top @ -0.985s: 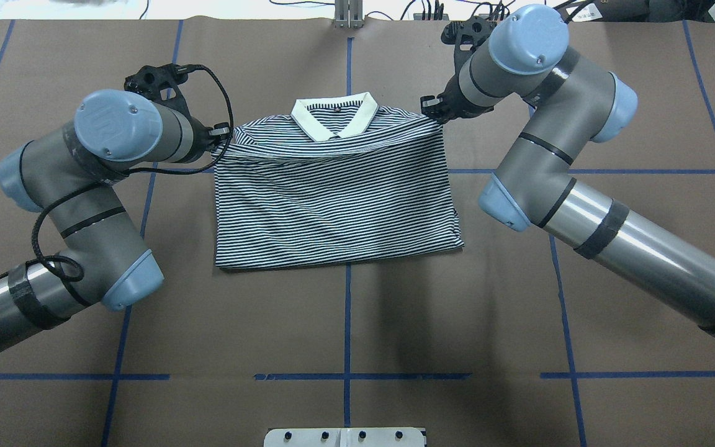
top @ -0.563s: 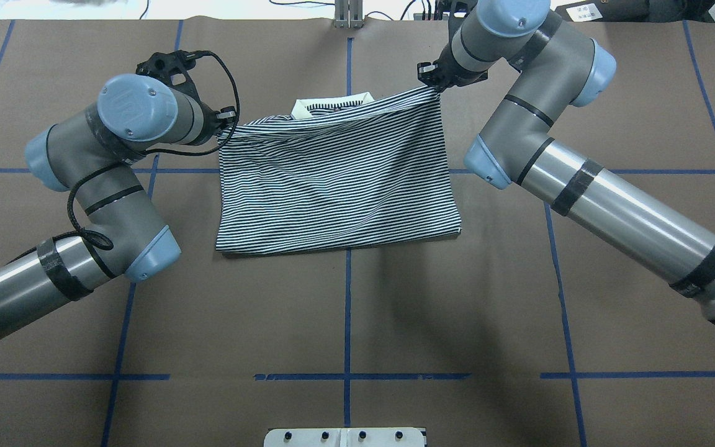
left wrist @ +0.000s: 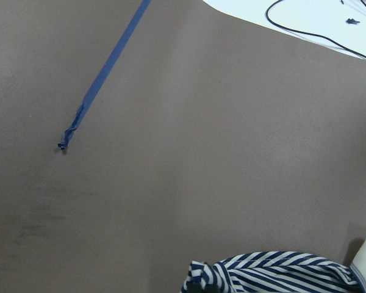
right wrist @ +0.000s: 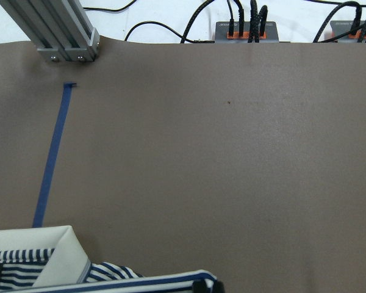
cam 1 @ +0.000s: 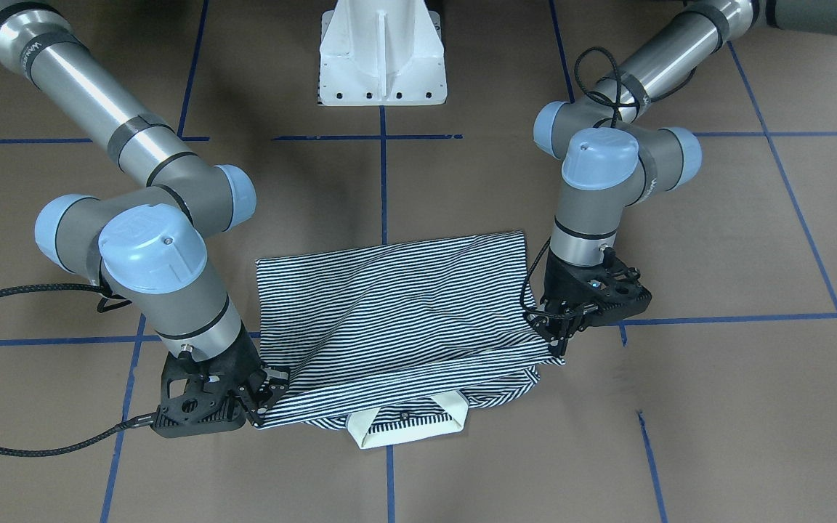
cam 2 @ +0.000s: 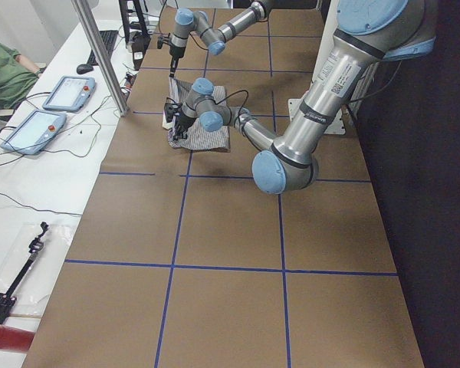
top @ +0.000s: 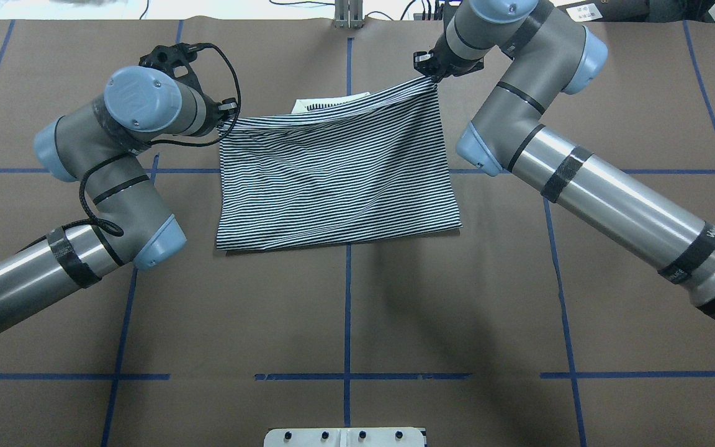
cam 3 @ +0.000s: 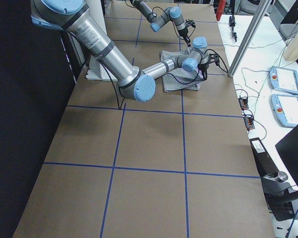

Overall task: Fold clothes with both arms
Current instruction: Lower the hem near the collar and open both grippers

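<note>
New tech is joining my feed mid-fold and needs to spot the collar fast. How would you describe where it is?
Start at the brown table and find the striped shirt held up between the two arms. At its edge farthest from the white pedestal, midway between the right gripper and left gripper, the collar lies on the table. It is the only plain cream piece; everything around it is navy-and-white stripes.

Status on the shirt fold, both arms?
Left gripper and right gripper each shut on a hem corner of the polo shirt. Hem end lifted, collar end on the table. Nothing in the way.
</note>
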Controlling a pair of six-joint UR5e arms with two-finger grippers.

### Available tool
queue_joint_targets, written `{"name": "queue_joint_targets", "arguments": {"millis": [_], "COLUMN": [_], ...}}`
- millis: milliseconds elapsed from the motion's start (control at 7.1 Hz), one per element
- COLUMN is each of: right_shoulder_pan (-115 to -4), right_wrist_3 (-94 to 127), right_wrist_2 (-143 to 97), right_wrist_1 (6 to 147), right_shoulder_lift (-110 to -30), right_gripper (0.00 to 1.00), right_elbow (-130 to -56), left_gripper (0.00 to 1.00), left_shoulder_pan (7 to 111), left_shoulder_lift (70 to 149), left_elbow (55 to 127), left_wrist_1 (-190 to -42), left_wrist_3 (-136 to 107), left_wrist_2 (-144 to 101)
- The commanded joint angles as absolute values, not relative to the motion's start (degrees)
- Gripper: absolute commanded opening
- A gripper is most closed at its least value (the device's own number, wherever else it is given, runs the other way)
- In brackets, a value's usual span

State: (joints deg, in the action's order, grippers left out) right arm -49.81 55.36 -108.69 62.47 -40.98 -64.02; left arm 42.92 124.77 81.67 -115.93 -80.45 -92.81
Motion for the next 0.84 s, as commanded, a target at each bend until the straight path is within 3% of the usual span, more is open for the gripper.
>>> {"name": "queue_joint_targets", "arguments": {"millis": [0, 141, 282, 422, 704], "right_shoulder_pan": [-48.79, -48.52, -48.43, -48.43, -48.69], "right_wrist_3": [55.46, 55.81, 55.72, 55.90, 56.25], "right_wrist_2": [-108.55, -108.46, -108.63, -109.07, -114.32], "right_wrist_1": [60.49, 58.73, 58.80, 58.80, 58.45], "right_shoulder_lift": [-41.57, -42.53, -42.63, -42.63, -44.72], "right_gripper": [0.00, 0.00, 0.94, 1.00, 1.00], "right_elbow": [-64.07, -63.99, -63.98, -64.07, -66.34], "left_gripper": [0.00, 0.14, 0.78, 1.00, 1.00], "left_shoulder_pan": [42.63, 42.63, 42.63, 42.89, 43.77], "left_shoulder_lift": [125.51, 125.77, 125.86, 125.77, 125.34], "left_elbow": [81.65, 81.65, 81.56, 81.56, 81.65], "left_wrist_1": [-116.10, -116.10, -116.02, -116.02, -115.23], "left_wrist_3": [-80.68, -80.60, -80.16, -79.90, -75.79], "left_wrist_2": [-92.81, -92.81, -92.81, -92.81, -92.81]}}
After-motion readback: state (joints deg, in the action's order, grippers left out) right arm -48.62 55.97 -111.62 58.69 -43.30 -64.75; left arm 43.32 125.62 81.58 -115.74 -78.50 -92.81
